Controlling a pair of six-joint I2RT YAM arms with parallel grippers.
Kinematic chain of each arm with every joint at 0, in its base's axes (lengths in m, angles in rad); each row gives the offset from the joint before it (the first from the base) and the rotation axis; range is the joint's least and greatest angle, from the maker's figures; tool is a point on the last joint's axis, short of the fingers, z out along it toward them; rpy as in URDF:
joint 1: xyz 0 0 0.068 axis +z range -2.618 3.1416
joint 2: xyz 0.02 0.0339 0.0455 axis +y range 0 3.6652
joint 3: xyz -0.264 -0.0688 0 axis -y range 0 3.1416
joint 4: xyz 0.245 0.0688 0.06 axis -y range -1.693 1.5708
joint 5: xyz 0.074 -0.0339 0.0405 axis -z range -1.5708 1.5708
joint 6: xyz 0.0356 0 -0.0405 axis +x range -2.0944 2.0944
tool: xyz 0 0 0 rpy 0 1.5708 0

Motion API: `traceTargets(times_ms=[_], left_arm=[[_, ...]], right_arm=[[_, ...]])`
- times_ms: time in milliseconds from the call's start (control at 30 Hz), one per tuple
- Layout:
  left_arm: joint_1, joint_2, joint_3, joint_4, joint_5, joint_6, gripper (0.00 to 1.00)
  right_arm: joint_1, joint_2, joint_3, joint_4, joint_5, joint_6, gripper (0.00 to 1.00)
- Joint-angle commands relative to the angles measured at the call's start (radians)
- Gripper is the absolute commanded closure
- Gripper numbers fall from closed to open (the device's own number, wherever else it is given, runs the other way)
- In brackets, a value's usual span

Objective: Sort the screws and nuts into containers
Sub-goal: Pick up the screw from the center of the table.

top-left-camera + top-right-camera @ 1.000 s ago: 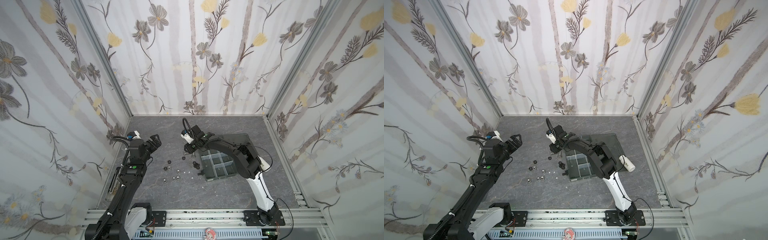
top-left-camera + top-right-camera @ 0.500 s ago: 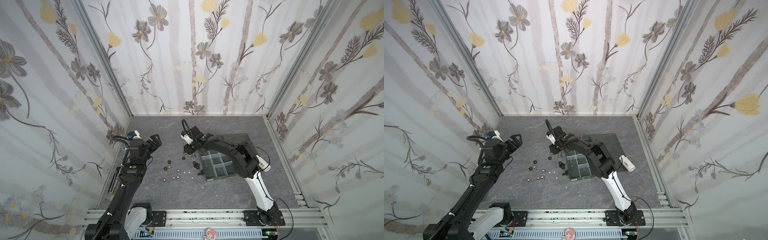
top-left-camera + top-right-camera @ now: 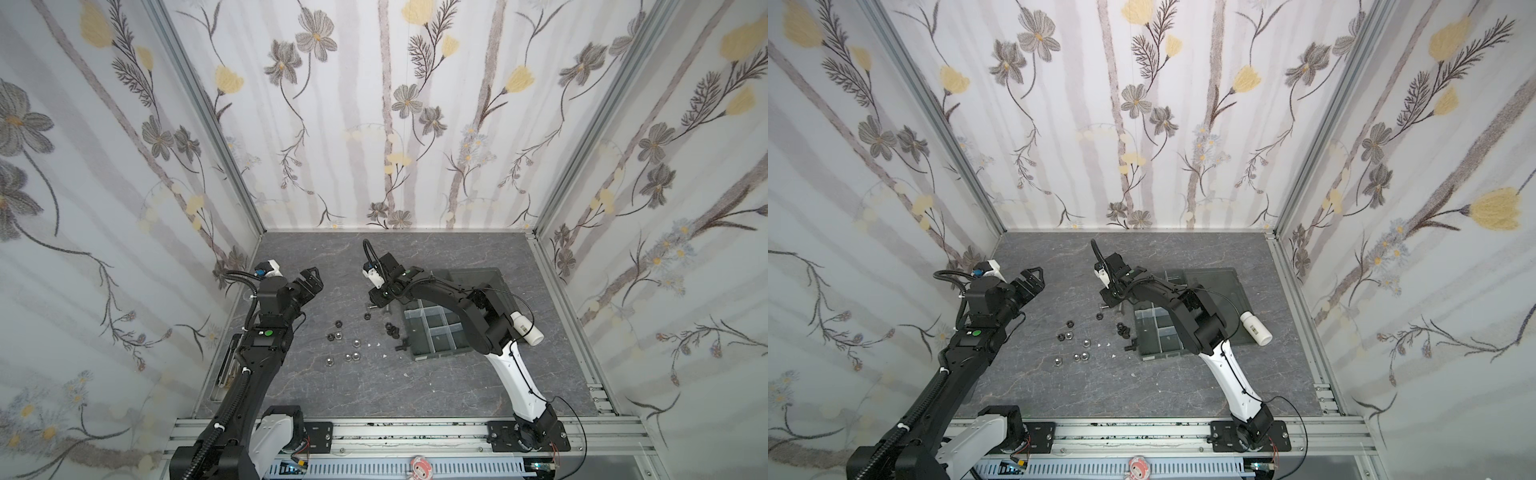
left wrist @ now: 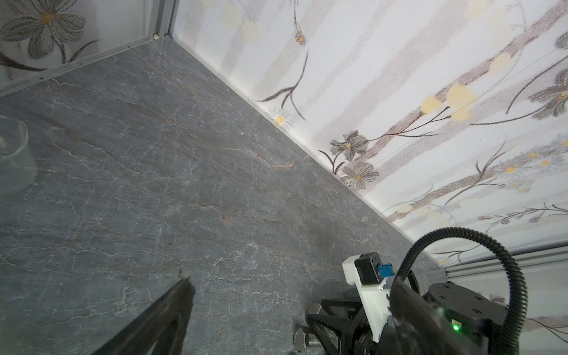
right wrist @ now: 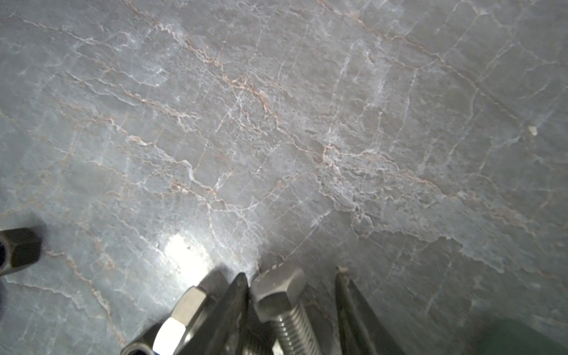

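My right gripper (image 5: 291,273) is low over the grey floor, just left of the containers (image 3: 440,332), the divided compartments of a dark organizer box. Its jaws straddle one of the screws (image 5: 282,295), a silver hex bolt lying flat. The head rests against one finger, and a gap shows at the other finger (image 5: 344,289). A second bolt (image 5: 181,310) lies just outside the jaws. The nuts, black (image 3: 338,323) and silver (image 3: 356,343), are scattered between the arms. My left gripper (image 3: 311,280) hovers open and empty at the left, well back from them.
The box's flat lid (image 3: 469,278) lies open behind the compartments. A white bottle (image 3: 525,332) lies by the right arm. A clear cup (image 4: 12,159) stands near the left wall. A black hex piece (image 5: 20,249) lies off to one side of the right jaws.
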Motion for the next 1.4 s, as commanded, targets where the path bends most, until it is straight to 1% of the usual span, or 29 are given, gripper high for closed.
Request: traceTargets(times_ms=[0, 133, 233, 433, 567, 700, 867, 1133, 1367], left_arm=[[0.000, 0.002, 0.013, 0.020, -0.001, -0.012, 0.00], [0.000, 0.004, 0.015, 0.020, 0.000, -0.012, 0.00], [-0.001, 0.004, 0.018, 0.020, -0.001, -0.012, 0.00], [0.000, 0.005, 0.018, 0.025, 0.002, -0.017, 0.00], [-0.001, 0.004, 0.020, 0.025, 0.004, -0.019, 0.00], [0.000, -0.001, 0.020, 0.025, 0.005, -0.023, 0.00], [0.000, -0.008, 0.021, 0.020, 0.006, -0.022, 0.00], [0.000, -0.011, 0.024, 0.015, 0.008, -0.018, 0.00], [-0.005, -0.010, 0.045, 0.017, 0.052, -0.003, 0.00]], right_arm=[[0.000, 0.017, 0.014, -0.026, 0.022, 0.003, 0.54], [0.000, 0.023, 0.016, -0.027, 0.029, 0.003, 0.55], [0.000, 0.024, 0.016, -0.030, 0.034, 0.003, 0.58], [0.002, 0.015, 0.016, -0.035, 0.027, 0.004, 0.70], [0.006, -0.003, 0.016, -0.034, 0.023, 0.006, 0.74], [0.011, -0.023, 0.018, -0.027, 0.025, 0.010, 0.84], [0.011, -0.047, 0.019, -0.024, 0.032, 0.018, 0.92], [0.011, -0.107, 0.019, -0.032, 0.048, 0.032, 0.92], [-0.001, -0.186, 0.017, -0.049, 0.084, 0.070, 0.92]])
